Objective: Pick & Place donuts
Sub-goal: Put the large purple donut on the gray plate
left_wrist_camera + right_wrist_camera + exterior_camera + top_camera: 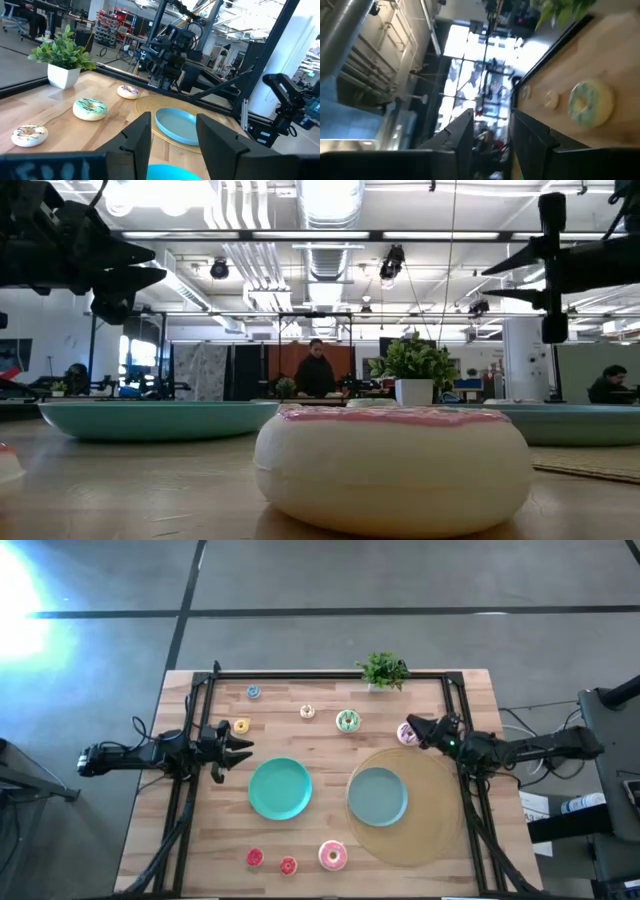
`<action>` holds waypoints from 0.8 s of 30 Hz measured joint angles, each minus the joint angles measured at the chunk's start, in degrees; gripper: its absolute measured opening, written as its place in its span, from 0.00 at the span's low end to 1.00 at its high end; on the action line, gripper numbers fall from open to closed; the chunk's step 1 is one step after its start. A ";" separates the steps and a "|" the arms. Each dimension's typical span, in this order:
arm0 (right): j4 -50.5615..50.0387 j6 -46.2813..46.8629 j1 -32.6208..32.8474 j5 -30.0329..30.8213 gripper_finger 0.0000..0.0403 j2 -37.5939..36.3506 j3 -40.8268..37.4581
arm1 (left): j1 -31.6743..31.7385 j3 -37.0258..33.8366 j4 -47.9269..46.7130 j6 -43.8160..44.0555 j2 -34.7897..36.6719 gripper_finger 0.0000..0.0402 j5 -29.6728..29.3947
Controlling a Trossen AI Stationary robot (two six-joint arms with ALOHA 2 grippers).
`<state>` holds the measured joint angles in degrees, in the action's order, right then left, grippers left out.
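Both grippers are open, hold nothing and hover above the table. My left gripper (240,748) (172,142) (120,275) is by the left edge, next to the tiny yellow donut (241,726). My right gripper (418,728) (492,140) (520,275) is just right of the white-pink donut (406,733) (128,91), above it. The green donut (347,721) (90,109) (590,102), cream donut (307,712) (29,135) and blue donut (253,692) lie flat toward the far side. The pink donut (332,856) (392,465) and two tiny red donuts (255,857) (288,865) lie near the near edge.
Two teal plates sit mid-table: one (280,788) on bare wood, the other (377,796) (175,125) on a round woven mat (430,820). A potted plant (383,670) (62,55) stands at the far edge. Black frame rails (330,674) run along the far, left and right sides.
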<state>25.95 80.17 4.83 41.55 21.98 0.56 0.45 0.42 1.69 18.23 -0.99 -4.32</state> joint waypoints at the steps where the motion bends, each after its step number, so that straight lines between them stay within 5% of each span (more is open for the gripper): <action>1: 1.20 1.89 0.02 -1.30 0.29 2.30 0.36 | 0.00 -0.01 -0.01 -0.01 -0.02 0.33 0.01; 7: -8.33 6.57 -1.09 -4.04 0.29 17.10 8.40 | 0.00 -0.01 -0.01 -0.01 0.00 0.33 0.02; 18: -68.90 0.26 -10.72 -12.11 0.46 31.81 34.95 | 0.01 0.01 0.00 -0.01 -0.01 0.33 0.01; 24: -74.41 -10.72 -24.25 -25.64 0.56 38.27 37.68 | 0.02 -0.01 -0.02 0.00 -0.02 0.33 0.02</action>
<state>-48.46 69.45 -19.42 15.91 60.25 38.24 0.47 0.40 1.67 18.24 -1.02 -4.29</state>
